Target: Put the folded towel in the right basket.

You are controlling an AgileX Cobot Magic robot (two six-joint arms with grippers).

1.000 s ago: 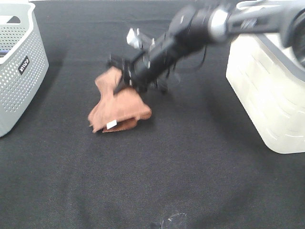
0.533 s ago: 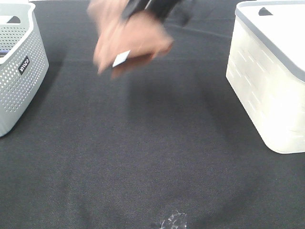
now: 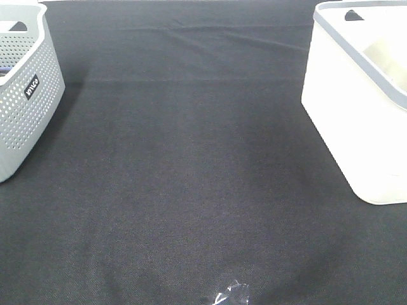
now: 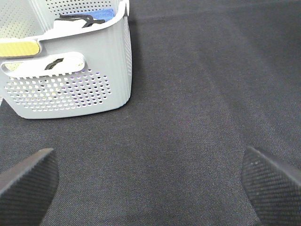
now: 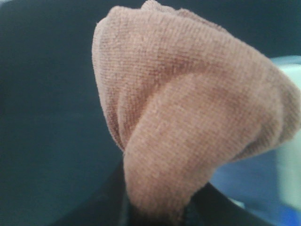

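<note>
Gone up and out of the high view since 1 s ago: folded towel (image 5: pixel 188 117) plus the R arm that had it on the cloth near mid-table. Caught 0.5 s ago as a blur at that view's top edge; now seen only by R wrist cam. Fills most of that pic: brown, soft knit, bunched into rounded folds, narrowing down into the right gripper (image 5: pixel 157 214). Pinched there by its lower end, w/ dark finger parts just showing either side of the fabric. Hard to see exact pad contact under the cloth. Behind: dark out-of-focus backgrnd, w/ a pale blur (image 5: pixel 289 155) at one edge; can't tell what. Can't tell either where over the table it hangs.

In high view: black table cloth (image 3: pixel 191 159), w/ right basket (image 3: pixel 343 127) (white, grey rim) at R edge and left basket (image 3: pixel 25 121) (grey, perforated, small dark label on its side) at L edge, well apart. Only a bit of pale inner wall visible inside the right one. Small crumpled clear scrap (image 3: pixel 229 295) on the cloth at the near edge.

From L wrist cam: left gripper (image 4: pixel 150 188) spread wide, textured black fingertips (image 4: pixel 28 181) far apart, over bare cloth near the left basket's corner. Inside that basket: a blue item (image 4: pixel 101 13) and a black item (image 4: pixel 77 20). On its rim: a yellow strip (image 4: pixel 16 48).
</note>
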